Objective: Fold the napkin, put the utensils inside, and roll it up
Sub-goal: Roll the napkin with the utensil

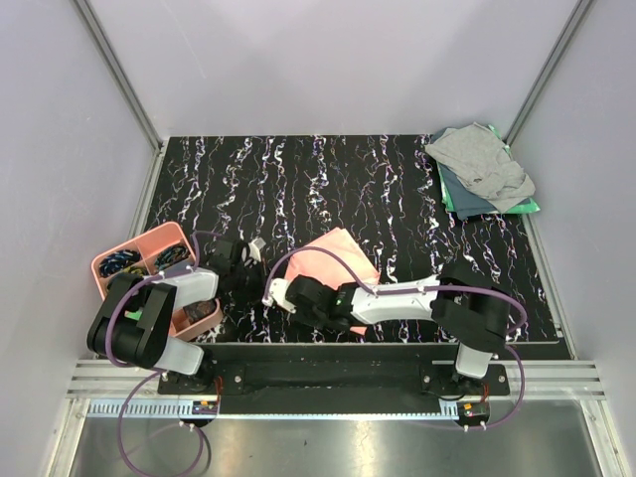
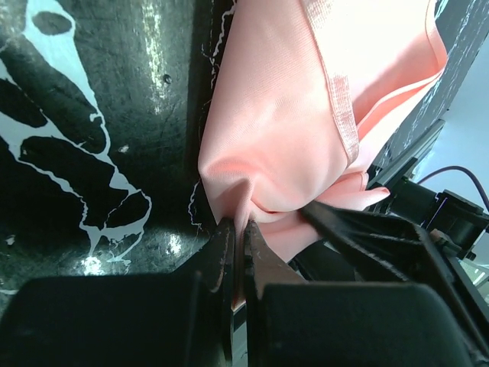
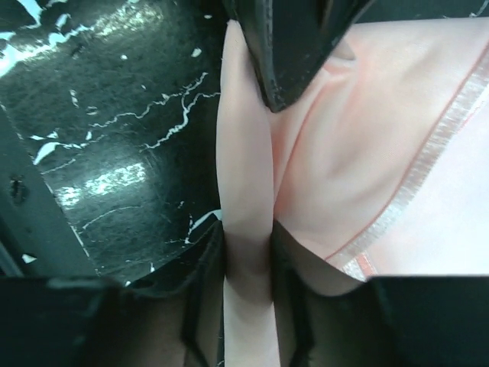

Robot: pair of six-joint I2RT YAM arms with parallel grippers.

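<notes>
The napkin [image 1: 336, 256], a salmon-pink cloth, lies bunched near the middle of the table's [image 1: 298, 179] near edge and is not yet folded flat. The left gripper [image 2: 238, 229] has its jaws all but together on a thin pinch of the cloth, which puckers toward them. The right gripper [image 3: 248, 248] stands just beside it, jaws narrow, with a raised ridge of the same cloth filling the gap and touching both fingers. Only the left arm holds the napkin; the right is still closing on it.

The fabric looks light, thin and limp, with a slight sheen. It will probably sag and slip between the pads rather than keep a crease. The stitched hem [image 2: 340, 99] looks like the firmer part, so a hold there or at a corner should steer it better than a mid-cloth pinch.

A pink tray [image 1: 99, 268] sits at the left edge, its contents too small to name. A grey cloth [image 1: 482, 159] lies on a green cloth [image 1: 525, 207] in the far right corner
</notes>
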